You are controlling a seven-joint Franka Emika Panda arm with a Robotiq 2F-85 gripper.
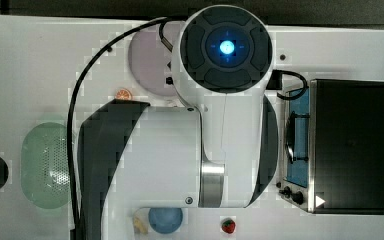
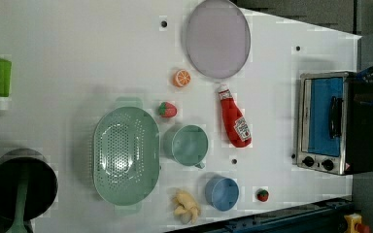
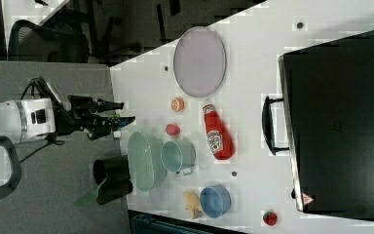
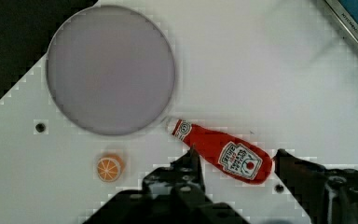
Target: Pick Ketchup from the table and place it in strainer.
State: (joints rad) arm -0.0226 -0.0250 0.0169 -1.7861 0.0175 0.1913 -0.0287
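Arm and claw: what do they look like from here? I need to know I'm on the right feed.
The arm has glossy white shells with dark grey bands and a brushed silver ring. Its round dark cap carries a glowing blue light. A black cable loops along it. The claw is black, with black fingers and a black bracket behind them.

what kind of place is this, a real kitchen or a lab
Most likely a robot lab with a pretend kitchen: toy ketchup, strainer and small toaster oven on a white table, office chair beside it.
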